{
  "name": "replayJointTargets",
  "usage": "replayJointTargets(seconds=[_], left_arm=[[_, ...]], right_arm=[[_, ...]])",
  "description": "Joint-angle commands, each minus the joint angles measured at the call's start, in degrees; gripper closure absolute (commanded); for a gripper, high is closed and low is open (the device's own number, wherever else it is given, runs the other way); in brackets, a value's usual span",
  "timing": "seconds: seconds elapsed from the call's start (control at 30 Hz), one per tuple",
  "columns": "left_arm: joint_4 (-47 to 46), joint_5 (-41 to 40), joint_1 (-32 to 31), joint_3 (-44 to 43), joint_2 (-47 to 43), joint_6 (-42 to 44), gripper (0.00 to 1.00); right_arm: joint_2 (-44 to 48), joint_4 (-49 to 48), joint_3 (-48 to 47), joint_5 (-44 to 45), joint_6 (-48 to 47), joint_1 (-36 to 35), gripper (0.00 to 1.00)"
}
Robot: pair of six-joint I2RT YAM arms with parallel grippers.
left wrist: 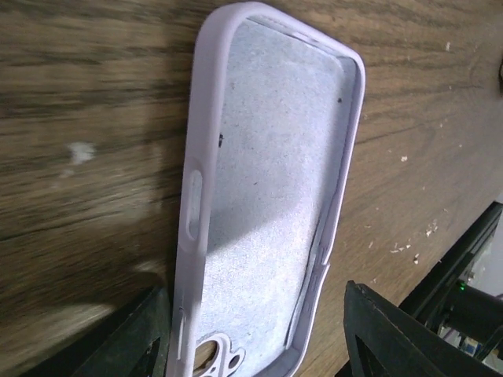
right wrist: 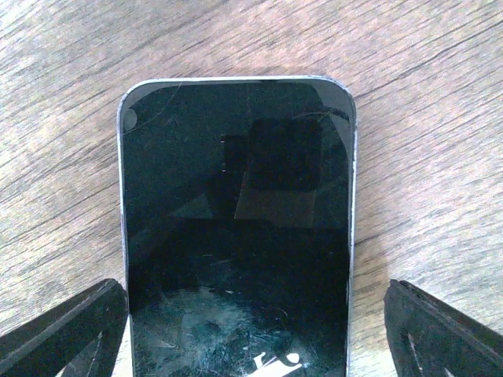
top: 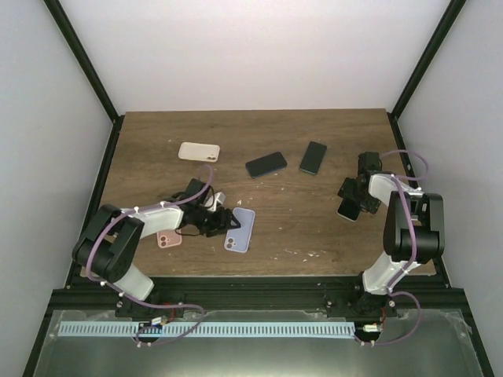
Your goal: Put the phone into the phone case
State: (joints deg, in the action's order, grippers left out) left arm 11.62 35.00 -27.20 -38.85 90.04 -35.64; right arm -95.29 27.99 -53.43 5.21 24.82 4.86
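Note:
A lilac phone case (top: 240, 228) lies open side up on the wooden table. In the left wrist view the case (left wrist: 267, 173) lies between my left gripper's (left wrist: 267, 345) open fingers; the left finger (left wrist: 134, 338) is at its edge and the right finger (left wrist: 409, 338) stands clear. In the top view the left gripper (top: 218, 221) sits at the case's left end. A phone with a dark scratched screen (right wrist: 236, 228) lies flat between my right gripper's (right wrist: 251, 338) open fingers. In the top view that phone (top: 346, 210) is under the right gripper (top: 351, 196).
Two more dark phones (top: 266, 164) (top: 313, 157) lie at the table's middle back. A beige case (top: 198, 151) lies at the back left. A pink case (top: 169, 239) lies beside the left arm. Black frame posts stand at the table's sides.

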Motion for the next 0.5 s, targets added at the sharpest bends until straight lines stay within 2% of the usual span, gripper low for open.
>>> replayJointTargets(seconds=[0.0, 0.3, 0.4, 0.47], left_arm=[[-3.3, 1.5, -2.5, 0.2, 1.9, -2.5, 0.38], [-9.4, 4.1, -6.0, -0.5, 4.8, -7.0, 0.39], [-7.7, 2.5, -6.8, -1.3, 4.9, -6.5, 0.39], [-2.8, -1.7, -7.9, -3.0, 4.5, -3.8, 0.4]], right_arm=[[-0.2, 0.4, -0.2, 1.1, 0.4, 0.6, 0.09], [-1.7, -0.7, -0.5, -2.1, -0.9, 0.6, 0.09], [-2.6, -0.4, -0.9, -3.6, -1.2, 0.4, 0.09], [-3.1, 0.2, -1.0, -3.3, -1.4, 0.0, 0.09]])
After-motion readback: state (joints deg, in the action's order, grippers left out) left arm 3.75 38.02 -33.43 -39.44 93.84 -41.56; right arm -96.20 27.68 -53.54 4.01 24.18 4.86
